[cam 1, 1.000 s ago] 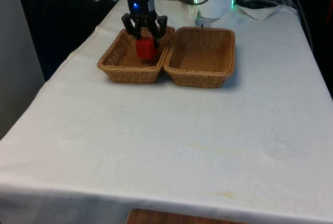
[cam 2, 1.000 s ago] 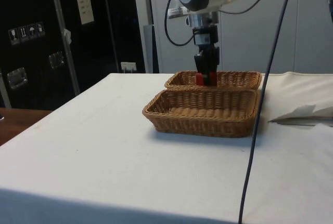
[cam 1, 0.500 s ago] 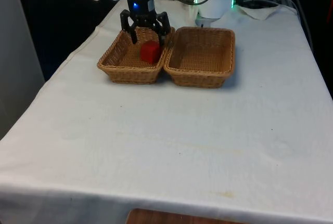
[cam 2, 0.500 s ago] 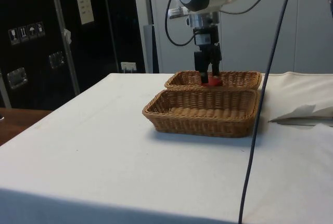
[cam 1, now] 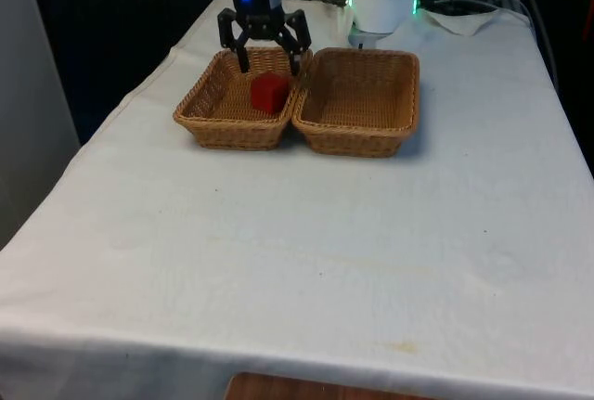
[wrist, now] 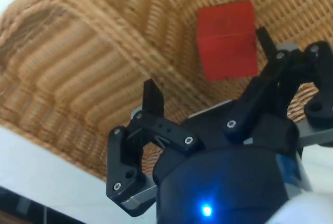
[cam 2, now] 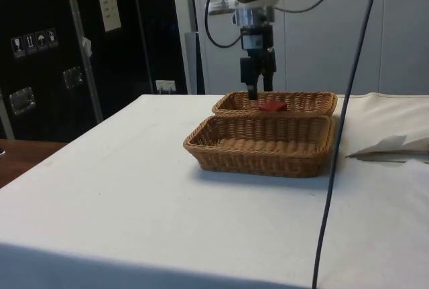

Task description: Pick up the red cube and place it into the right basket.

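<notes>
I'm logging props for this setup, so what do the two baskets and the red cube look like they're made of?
Both baskets look like woven wicker or rattan: tan strands in visible ribbed rows. The red cube is matte, flat-faced and crisp-edged, perhaps painted wood or plastic; I can't tell which.

The counter (cam 1: 306, 233) is seen lengthwise in the front view, from a raised position at its near end, with the two baskets set far back. The left basket (cam 1: 237, 103) lies at the front view's left and the right basket (cam 1: 360, 103) at the front view's right. In the side view the same pair is seen from a low position at the counter's side, so that one basket (cam 2: 265, 145) stands before the other (cam 2: 278, 103). The end effector (cam 1: 264, 52) is taken in by both fixed views. In the wrist view the wickerwork and the red cube (wrist: 227, 39) are seen from close above, past the end effector (wrist: 208, 63).
</notes>
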